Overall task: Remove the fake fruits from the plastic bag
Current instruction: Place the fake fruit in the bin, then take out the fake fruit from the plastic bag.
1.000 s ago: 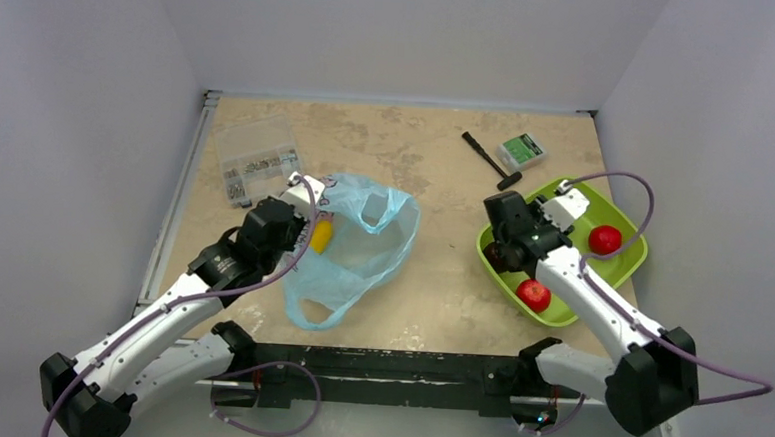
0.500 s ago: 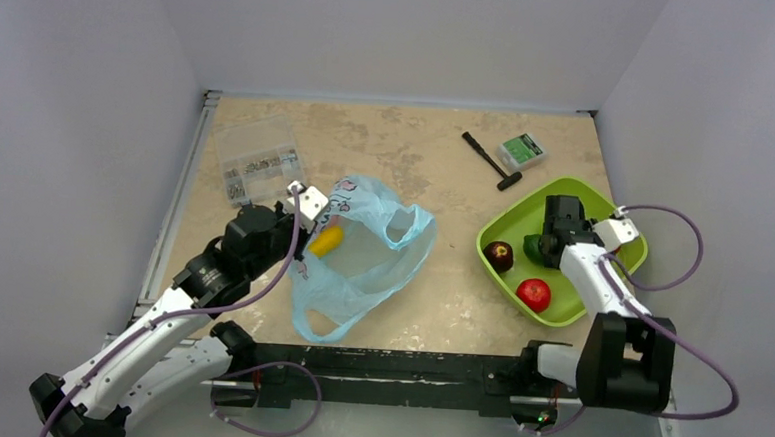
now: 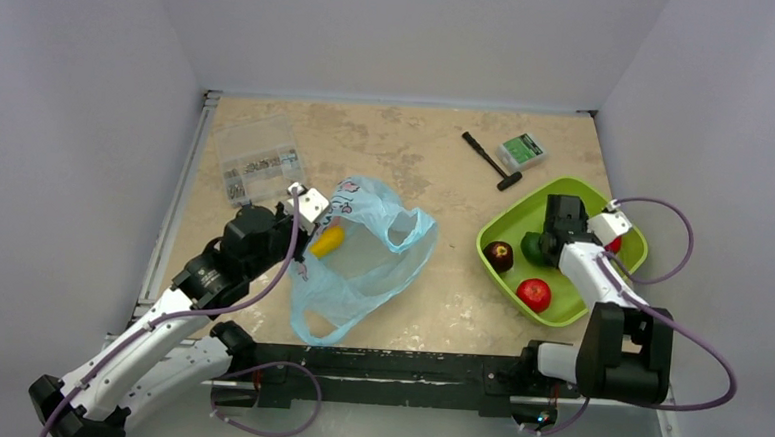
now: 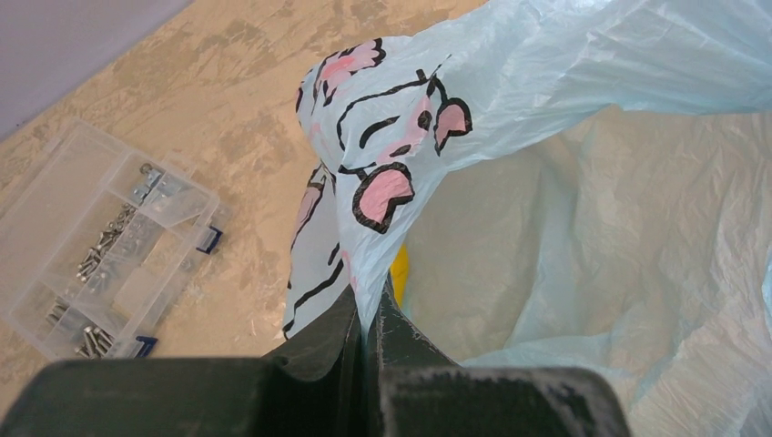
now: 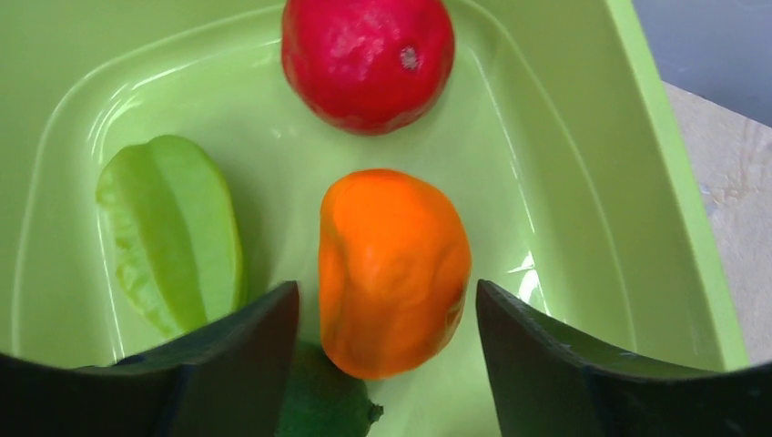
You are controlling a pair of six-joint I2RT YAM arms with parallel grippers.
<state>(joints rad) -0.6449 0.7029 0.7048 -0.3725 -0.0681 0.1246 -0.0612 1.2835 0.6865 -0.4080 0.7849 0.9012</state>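
The light-blue plastic bag [image 3: 366, 257] lies at centre-left with its mouth open. My left gripper [image 3: 306, 217] is shut on the bag's printed rim [image 4: 382, 155], jaws pinching the film [image 4: 369, 314]. A yellow fruit [image 3: 327, 240] lies inside the bag beside the gripper, showing as a sliver in the left wrist view [image 4: 399, 273]. My right gripper [image 3: 561, 228] is open over the lime-green tray [image 3: 577, 200]. Its fingers [image 5: 246, 350] straddle an orange fruit [image 5: 393, 269] without touching. A dark green fruit [image 5: 319, 401], a pale green one [image 5: 171, 232] and a red one [image 5: 367, 59] lie nearby. A maroon fruit [image 3: 499, 252] sits at the tray's left.
A clear compartment box [image 3: 259, 159] stands behind the left gripper. A black tool [image 3: 491, 161] and a small green box [image 3: 520, 149] lie at the back right. Another red fruit [image 3: 533, 293] sits at the tray's front. White walls enclose the table.
My right arm swung from the tray's left side to its middle, uncovering the maroon fruit there. My left gripper moved a little to the right with the bag rim; the bag spread rightward.
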